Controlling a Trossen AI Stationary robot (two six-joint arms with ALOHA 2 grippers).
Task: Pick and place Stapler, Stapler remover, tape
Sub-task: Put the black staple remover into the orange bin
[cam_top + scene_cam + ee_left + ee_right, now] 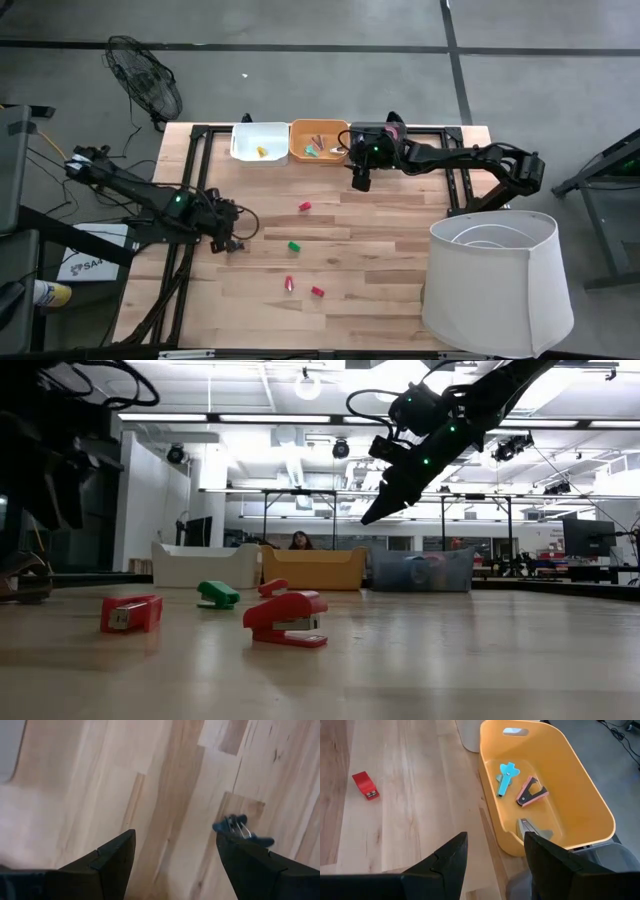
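I count four small staplers left on the wood: red ones (304,206) (290,283) (317,291) and a green one (294,245) mid-table, with removers (three, glossy plastic) already in the orange bin (590,795) at 12 o'clock. Right gripper (495,855) hangs empty, jaws apart, beside that bin; left gripper (175,857), jaws wide, hovers at 9 o'clock beside a dark blue remover (242,831).

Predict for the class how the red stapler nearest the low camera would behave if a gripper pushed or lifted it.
The red stapler rests on a flat base, so a push would probably slide it, not roll it. Its hard-looking shell suggests stiffness. The rounded, sloping top may be slippery, so gripping the sides seems safer.
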